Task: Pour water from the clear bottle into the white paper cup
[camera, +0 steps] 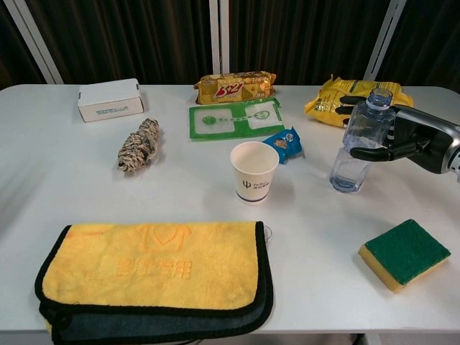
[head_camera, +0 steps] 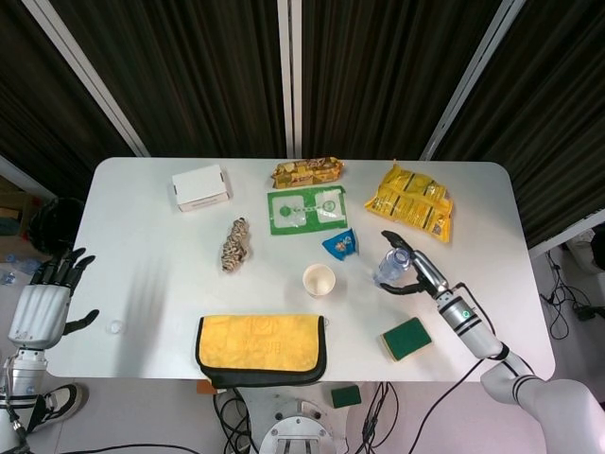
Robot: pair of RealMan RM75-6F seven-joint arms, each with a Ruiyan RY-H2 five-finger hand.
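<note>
Your right robot hand (camera: 402, 140) reaches sideways, fingers spread around the upright clear bottle (camera: 357, 144), not visibly clamping. Your left robot hand (head_camera: 43, 303) is held level and spread off the worktop (head_camera: 151, 274).

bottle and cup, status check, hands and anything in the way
Right hand cupped around clear bottle, grip not confirmed. Left hand open, off table edge. Bottle upright, uncapped; white paper cup upright beside it. Blue snack packet behind cup, path clear.
</note>
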